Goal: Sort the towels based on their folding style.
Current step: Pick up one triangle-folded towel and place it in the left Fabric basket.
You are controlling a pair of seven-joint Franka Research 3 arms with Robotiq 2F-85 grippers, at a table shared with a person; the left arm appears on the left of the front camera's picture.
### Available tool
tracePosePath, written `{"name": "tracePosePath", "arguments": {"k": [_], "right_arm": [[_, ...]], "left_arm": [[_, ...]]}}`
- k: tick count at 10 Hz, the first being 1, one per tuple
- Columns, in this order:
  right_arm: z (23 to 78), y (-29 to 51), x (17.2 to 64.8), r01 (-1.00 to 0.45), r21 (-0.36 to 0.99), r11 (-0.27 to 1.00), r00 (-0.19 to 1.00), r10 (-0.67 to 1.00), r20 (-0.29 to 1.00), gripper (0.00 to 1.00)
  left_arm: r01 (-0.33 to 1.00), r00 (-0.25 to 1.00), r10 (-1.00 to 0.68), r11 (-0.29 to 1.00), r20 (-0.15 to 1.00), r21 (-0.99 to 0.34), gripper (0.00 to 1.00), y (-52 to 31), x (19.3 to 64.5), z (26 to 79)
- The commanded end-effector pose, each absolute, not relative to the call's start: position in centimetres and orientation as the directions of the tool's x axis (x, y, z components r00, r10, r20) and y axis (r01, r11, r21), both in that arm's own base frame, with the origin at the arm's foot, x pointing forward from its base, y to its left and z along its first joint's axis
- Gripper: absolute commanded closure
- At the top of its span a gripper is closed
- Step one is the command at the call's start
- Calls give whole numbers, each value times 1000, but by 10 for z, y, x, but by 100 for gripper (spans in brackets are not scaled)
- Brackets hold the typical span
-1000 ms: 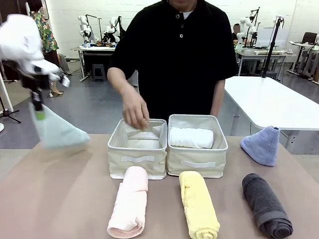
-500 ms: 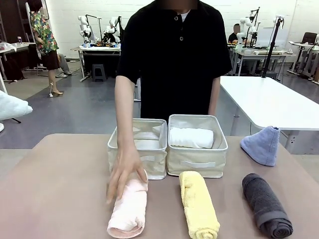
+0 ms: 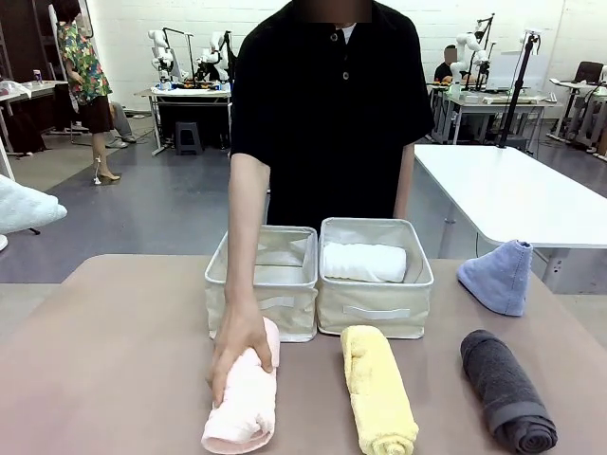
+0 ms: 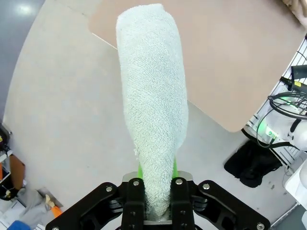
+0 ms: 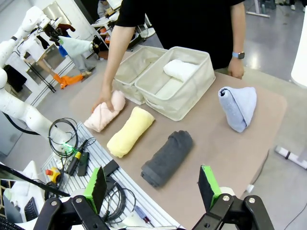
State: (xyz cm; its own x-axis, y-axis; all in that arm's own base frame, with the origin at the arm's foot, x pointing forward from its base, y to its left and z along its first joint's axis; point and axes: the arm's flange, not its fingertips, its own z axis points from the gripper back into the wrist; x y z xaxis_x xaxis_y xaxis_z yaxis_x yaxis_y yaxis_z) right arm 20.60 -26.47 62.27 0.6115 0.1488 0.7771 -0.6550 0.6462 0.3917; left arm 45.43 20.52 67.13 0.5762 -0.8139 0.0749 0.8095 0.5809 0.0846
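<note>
Left gripper pinching pale teal towel — fuzzy terry cone, narrow tip clamped, broad rounded end farthest out

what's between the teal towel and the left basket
The person's forearm crosses the left basket's left side, reaching to the pink towel. The left hand holds the teal towel beyond the table's left edge.

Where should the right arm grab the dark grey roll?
Mid-length, from above, jaws spanning its width. The dark grey roll lies flat on the table, a cylinder with bare table along both long sides; gripped at an end, the spiral would likely unroll.
</note>
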Motion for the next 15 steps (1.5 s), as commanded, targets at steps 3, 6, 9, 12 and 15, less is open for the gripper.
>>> {"name": "tracePosePath", "arguments": {"k": [3,6,9,12,15], "right_arm": [[626,-265,206,-670,388,633,590,136,796,0],[626,-265,206,-670,388,633,590,136,796,0],[626,-265,206,-670,388,633,590,136,796,0],[626,-265,206,-670,388,633,590,136,796,0],[626,-265,206,-670,388,633,590,136,796,0]], "left_arm": [[821,561,-826,564,63,90,100,206,451,677],[821,561,-826,564,63,90,100,206,451,677],[867,483,-863,495,147,59,83,165,439,696],[978,155,-982,168,112,125,83,71,383,746],[998,23,-998,26,64,52,83,-19,377,752]]}}
